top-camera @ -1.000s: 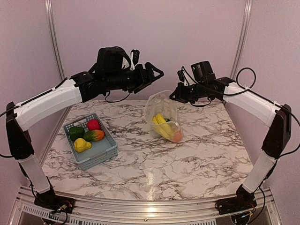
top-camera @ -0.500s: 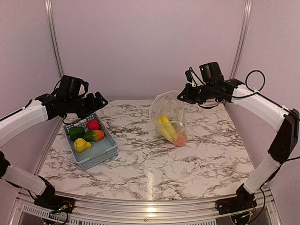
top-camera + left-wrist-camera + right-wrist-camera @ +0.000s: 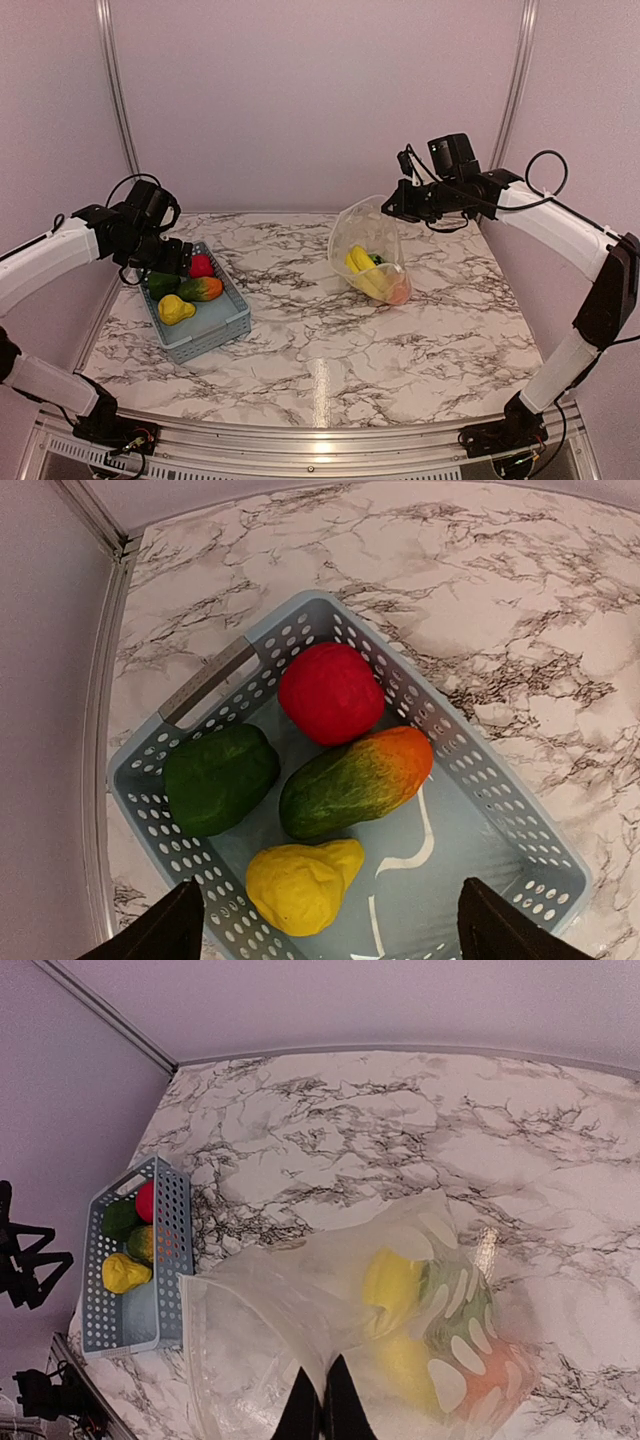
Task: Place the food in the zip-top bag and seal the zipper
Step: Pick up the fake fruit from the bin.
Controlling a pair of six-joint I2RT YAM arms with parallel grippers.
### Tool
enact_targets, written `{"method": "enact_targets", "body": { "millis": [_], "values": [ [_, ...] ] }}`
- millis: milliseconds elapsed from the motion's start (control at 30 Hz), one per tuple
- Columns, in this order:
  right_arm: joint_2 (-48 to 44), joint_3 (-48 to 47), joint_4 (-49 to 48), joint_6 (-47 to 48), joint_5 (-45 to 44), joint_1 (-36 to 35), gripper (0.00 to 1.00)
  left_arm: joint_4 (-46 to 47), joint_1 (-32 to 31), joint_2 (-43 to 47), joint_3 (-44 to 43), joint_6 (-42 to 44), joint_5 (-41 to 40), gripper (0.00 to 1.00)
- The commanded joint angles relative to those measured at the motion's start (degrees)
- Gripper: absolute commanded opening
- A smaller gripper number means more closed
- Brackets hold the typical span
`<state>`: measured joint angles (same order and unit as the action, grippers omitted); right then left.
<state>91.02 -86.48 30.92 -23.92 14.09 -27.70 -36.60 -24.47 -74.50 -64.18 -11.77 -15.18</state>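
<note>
Bare table (image 3: 320,350) lies open between basket (image 3: 216,316) (4 foods (image 3: 200,289) inside) and zip-top bag (image 3: 362,238).

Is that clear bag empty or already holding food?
Holding some: yellow food shows through the bag; four more pieces sit in the basket.

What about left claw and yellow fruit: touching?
Apart. Left wrist view shows the left claw open, basket visible between each finger and the yellow fruit.
</note>
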Motion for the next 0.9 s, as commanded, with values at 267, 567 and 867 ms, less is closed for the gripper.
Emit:
{"method": "enact_targets", "body": {
  "millis": [267,567,867],
  "values": [
    [-1.5,-0.5,-0.2,0.8,1.4,0.5,0.00,-8.0,0.0,-9.2,2.9,11.4,-2.7,0.90],
    [-1.5,-0.1,0.1,0.3,1.9,0.5,0.00,-8.7,0.0,-17.7,0.6,14.1,-5.9,0.89],
    [-2.2,1.1,0.0,-0.3,1.8,0.5,0.00,-9.4,-0.2,-20.9,2.1,14.3,-6.8,0.86]
  ]
}}
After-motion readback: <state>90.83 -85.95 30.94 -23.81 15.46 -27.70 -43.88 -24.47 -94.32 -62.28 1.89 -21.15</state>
